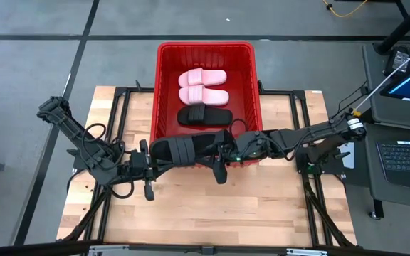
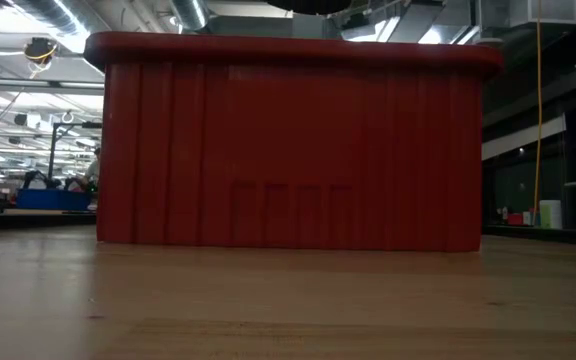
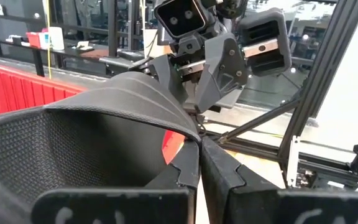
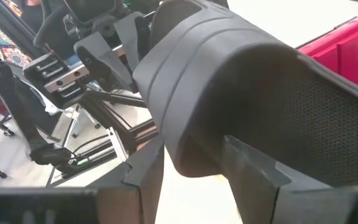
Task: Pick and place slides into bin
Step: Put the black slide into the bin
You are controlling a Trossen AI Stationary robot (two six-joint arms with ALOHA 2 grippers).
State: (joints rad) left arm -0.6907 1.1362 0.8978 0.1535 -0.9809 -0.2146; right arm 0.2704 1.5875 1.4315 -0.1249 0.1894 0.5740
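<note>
The red bin [image 1: 164, 92] stands at the table's far middle and fills the low view [image 2: 288, 140]. Two pale pink slides [image 1: 202, 85] and one black slide [image 1: 203, 116] lie on its floor. Another black slide [image 1: 184, 149] hangs over the bin's near rim between my two grippers. My left gripper [image 1: 153, 158] is shut on its left end, and its fingers [image 3: 185, 168] show in the wrist view. My right gripper [image 1: 223, 148] is part open around its right end [image 4: 197, 155]. My left gripper pinches an edge of the black slide where the strap meets the sole [image 3: 190, 132] between its two fingers. They come level from the table's left. The slide is lifted clear. My right gripper has the slide's other, rounded end [image 4: 194, 158] between its two spread fingers [image 4: 250, 168], coming from the table's right and slanting slightly down. The slide lies roughly level between the two grippers, above the bin's near rim.
Bare wooden tabletop [image 1: 205, 206] lies near of the bin. Black frame rails [image 1: 312, 192] run along the table's sides. A laptop on a stand [image 1: 404, 153] sits off the table's right edge.
</note>
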